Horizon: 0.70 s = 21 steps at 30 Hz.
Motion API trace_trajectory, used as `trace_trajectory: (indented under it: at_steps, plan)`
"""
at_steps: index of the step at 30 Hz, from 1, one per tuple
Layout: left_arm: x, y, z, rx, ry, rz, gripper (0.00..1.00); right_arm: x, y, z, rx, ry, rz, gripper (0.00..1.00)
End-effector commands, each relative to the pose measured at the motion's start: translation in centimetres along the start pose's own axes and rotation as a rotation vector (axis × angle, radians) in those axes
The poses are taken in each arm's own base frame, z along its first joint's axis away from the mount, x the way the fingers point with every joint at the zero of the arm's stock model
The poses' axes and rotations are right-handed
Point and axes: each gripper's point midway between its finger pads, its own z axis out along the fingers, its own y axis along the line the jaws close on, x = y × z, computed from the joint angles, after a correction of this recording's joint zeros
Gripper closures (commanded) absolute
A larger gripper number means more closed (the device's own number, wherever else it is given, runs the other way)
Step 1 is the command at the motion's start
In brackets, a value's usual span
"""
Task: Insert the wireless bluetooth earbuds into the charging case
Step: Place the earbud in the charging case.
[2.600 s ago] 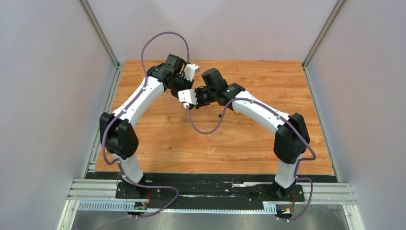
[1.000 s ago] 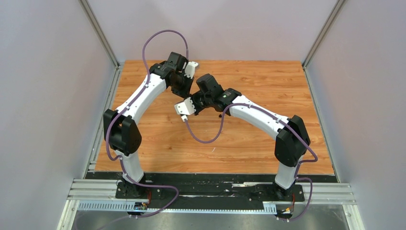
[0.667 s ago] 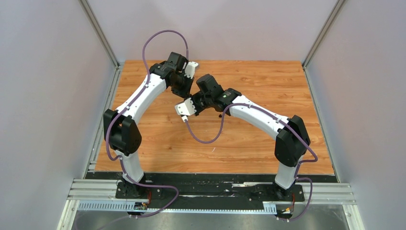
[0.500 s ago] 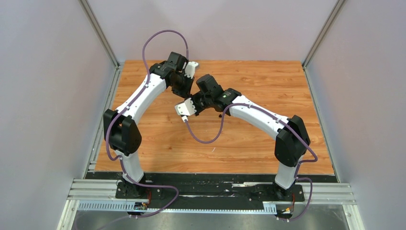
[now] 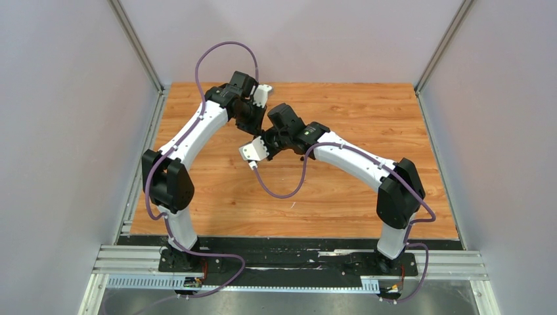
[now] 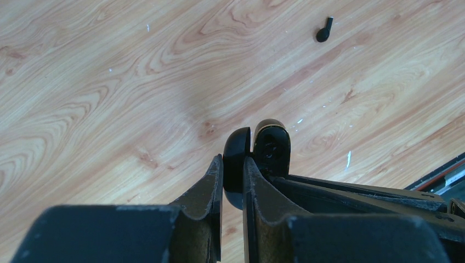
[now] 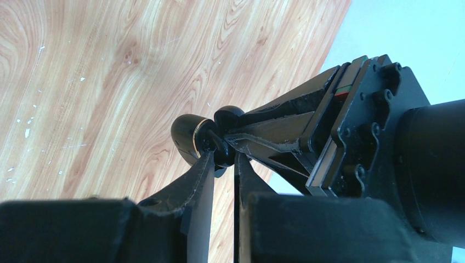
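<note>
The black charging case [image 6: 271, 146] hangs open above the table. My left gripper [image 6: 233, 160] is shut on its lid [image 6: 236, 153]. In the right wrist view the case [image 7: 188, 136] shows a gold rim, and my right gripper [image 7: 224, 157] is shut on a small black earbud [image 7: 225, 155] pressed against the case's open side. Another black earbud [image 6: 324, 32] lies loose on the wood, far right in the left wrist view. From above, the left gripper [image 5: 253, 122] and the right gripper [image 5: 265, 135] meet over the table's back middle; the case is hidden there.
The wooden table [image 5: 341, 197] is walled by grey panels at the left, right and back. A purple cable [image 5: 279, 187] sags from the right wrist over the middle of the table. A black rail [image 6: 441, 174] shows at the lower right of the left wrist view.
Since the earliest frame the right wrist has shifted a little toward the front and left, while the grippers have stayed together at the case. Over the last second the right wrist has only crept slightly toward the left gripper.
</note>
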Motion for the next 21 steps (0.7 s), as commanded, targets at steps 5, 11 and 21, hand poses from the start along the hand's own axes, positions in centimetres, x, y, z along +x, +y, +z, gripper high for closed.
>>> trace_trajectory:
  at_steps: [5, 11, 21]
  plan:
    - [-1.34, -0.83, -0.85, 0.026, -0.049, 0.001, 1.00, -1.69, -1.29, -0.28, 0.032, -0.052, 0.016, 0.81]
    - [-1.45, -0.77, -0.82, 0.025, -0.050, 0.007, 1.00, -2.09, -1.92, -0.26, 0.043, -0.078, 0.067, 0.72]
    - [-1.39, -0.68, -0.66, 0.023, -0.046, 0.010, 1.00, -1.80, -1.99, -0.15, 0.040, -0.082, 0.121, 0.66]
